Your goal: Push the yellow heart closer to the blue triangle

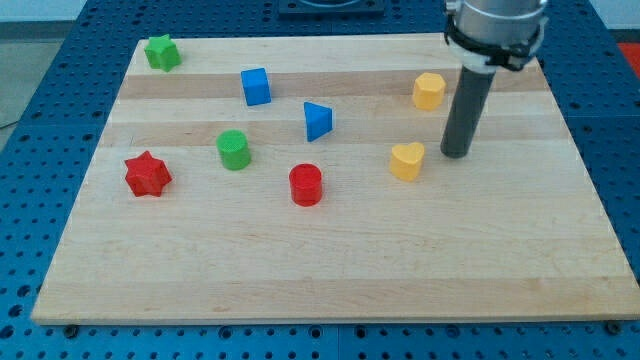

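The yellow heart (406,160) lies on the wooden board (330,270), right of centre. The blue triangle (317,121) lies up and to the left of it, with a gap between them. My tip (456,154) rests on the board just right of the yellow heart, a small gap apart from it. The dark rod rises from there to the arm at the view's top.
A yellow hexagon block (429,91) lies above the heart. A blue cube (256,86), a green cylinder (233,150), a red cylinder (306,185), a red star (147,174) and a green star (162,52) lie further left.
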`<control>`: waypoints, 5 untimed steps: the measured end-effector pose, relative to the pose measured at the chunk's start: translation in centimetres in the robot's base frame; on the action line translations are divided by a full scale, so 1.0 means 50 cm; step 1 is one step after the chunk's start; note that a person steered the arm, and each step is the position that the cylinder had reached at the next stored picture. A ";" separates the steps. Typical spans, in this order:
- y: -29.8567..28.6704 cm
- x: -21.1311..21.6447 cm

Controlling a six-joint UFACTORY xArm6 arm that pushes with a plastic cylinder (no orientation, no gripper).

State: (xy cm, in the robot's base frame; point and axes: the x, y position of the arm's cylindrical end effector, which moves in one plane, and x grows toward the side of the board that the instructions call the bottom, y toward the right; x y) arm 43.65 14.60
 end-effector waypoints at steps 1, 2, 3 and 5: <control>0.007 0.055; -0.076 0.054; -0.155 -0.067; -0.189 -0.081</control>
State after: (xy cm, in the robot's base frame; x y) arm 39.61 5.15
